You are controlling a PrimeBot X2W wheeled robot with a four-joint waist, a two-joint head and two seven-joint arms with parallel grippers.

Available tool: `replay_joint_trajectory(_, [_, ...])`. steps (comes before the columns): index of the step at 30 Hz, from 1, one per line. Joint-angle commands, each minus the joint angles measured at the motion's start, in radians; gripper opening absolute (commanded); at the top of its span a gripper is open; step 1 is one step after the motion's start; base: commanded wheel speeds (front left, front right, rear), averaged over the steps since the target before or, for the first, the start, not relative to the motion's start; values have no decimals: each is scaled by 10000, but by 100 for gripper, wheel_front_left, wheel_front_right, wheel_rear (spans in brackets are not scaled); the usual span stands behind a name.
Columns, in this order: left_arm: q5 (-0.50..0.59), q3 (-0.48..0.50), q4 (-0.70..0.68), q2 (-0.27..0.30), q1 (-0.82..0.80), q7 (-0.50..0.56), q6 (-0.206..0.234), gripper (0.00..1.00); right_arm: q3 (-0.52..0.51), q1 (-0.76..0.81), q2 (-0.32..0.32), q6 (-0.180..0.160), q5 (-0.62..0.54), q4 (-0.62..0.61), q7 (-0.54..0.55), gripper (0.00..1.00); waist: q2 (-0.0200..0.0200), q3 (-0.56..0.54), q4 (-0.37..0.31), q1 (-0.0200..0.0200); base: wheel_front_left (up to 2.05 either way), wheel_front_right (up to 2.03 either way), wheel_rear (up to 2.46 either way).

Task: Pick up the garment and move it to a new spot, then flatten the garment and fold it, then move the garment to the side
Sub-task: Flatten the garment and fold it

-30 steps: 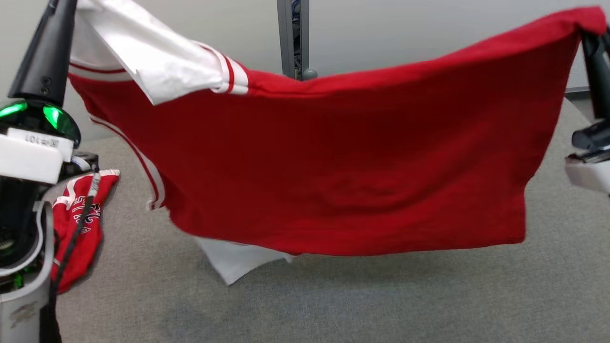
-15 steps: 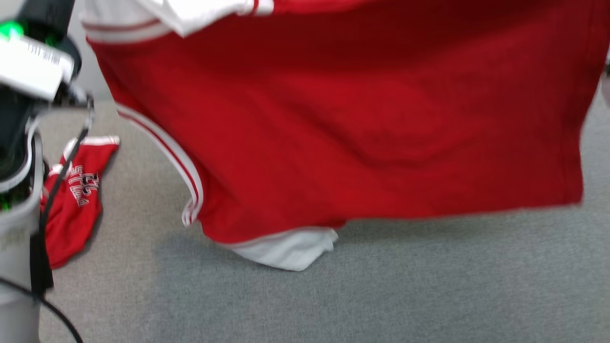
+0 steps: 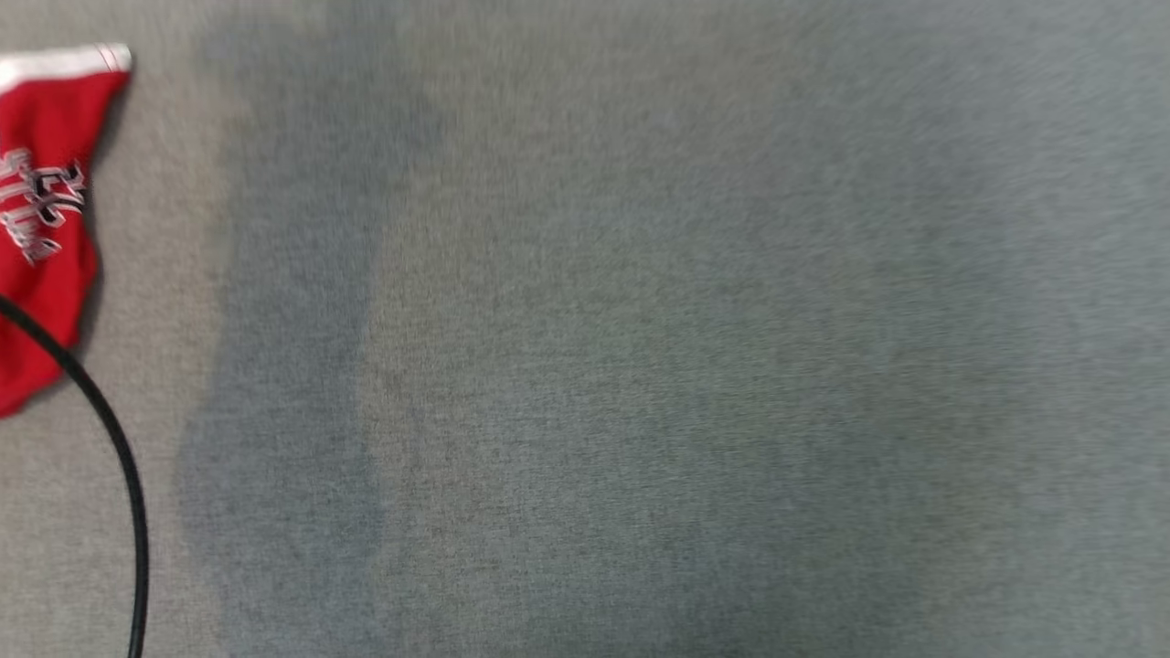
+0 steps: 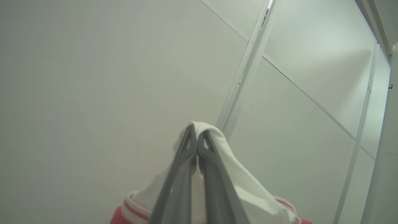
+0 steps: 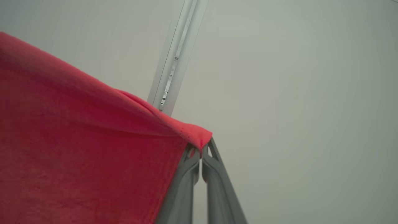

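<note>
The garment is red with white, red-striped sleeves, and both grippers hold it up in the air. In the left wrist view my left gripper [image 4: 197,141] is shut on a white sleeve end of the garment [image 4: 245,193], pointing up at a pale wall. In the right wrist view my right gripper [image 5: 200,152] is shut on a red corner of the garment [image 5: 77,140], which hangs away to the left of the fingers.
The head view looks straight down on a grey fabric surface [image 3: 640,366]. A second red piece of clothing with white lettering [image 3: 41,228] lies at its left edge, crossed by a black cable [image 3: 110,429]. Pale wall panels and a metal post [image 4: 245,71] show in the wrist views.
The head camera has tipped downward, so the hanging garment and both arms have left its picture. The cloth rose toward the top of that view before leaving it.
</note>
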Motion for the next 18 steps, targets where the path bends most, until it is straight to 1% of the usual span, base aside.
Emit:
replay_joint_trajectory(1, [-46, -8, 602, -183, -285, -425, -406, 0, 68, -299, 89, -5, -180, 602, -245, 0, 0, 1302, 466, -1, 0, 0, 0])
replay_joint_trajectory(4, [-12, -344, 1550, -354, -209, -853, -840, 0, 136, -576, 287, -5, -307, 1588, -499, 0, 0, 1622, 695, -1, 0, 0, 0])
replay_joint_trajectory(7, [-158, -650, 2168, -454, 197, -1128, -995, 0, 174, -387, 423, -5, -346, 2329, -610, 0, 0, 1812, 865, -1, 0, 0, 0])
replay_joint_trajectory(9, [-383, -859, 2349, -537, 625, -1208, -1041, 0, 238, -49, 498, -5, -319, 2546, -656, 0, 0, 1838, 936, -1, 0, 0, 0])
replay_joint_trajectory(10, [-575, -1026, 2244, -617, 906, -1172, -1047, 0, 267, 145, 501, -6, -255, 2478, -661, 0, 0, 1836, 965, -1, 0, 0, 0])
replay_joint_trajectory(13, [-1154, -1550, 1649, -483, 2027, -1002, -1037, 0, 200, 995, 414, -5, 25, 2041, -657, 0, 0, 1677, 1004, -1, 0, 0, 0])
replay_joint_trajectory(18, [-2254, -1977, -235, 173, 4434, -844, -1041, 0, -60, 2834, 254, -5, 475, 820, -640, 0, 0, 1097, 872, -1, 0, 0, 0])
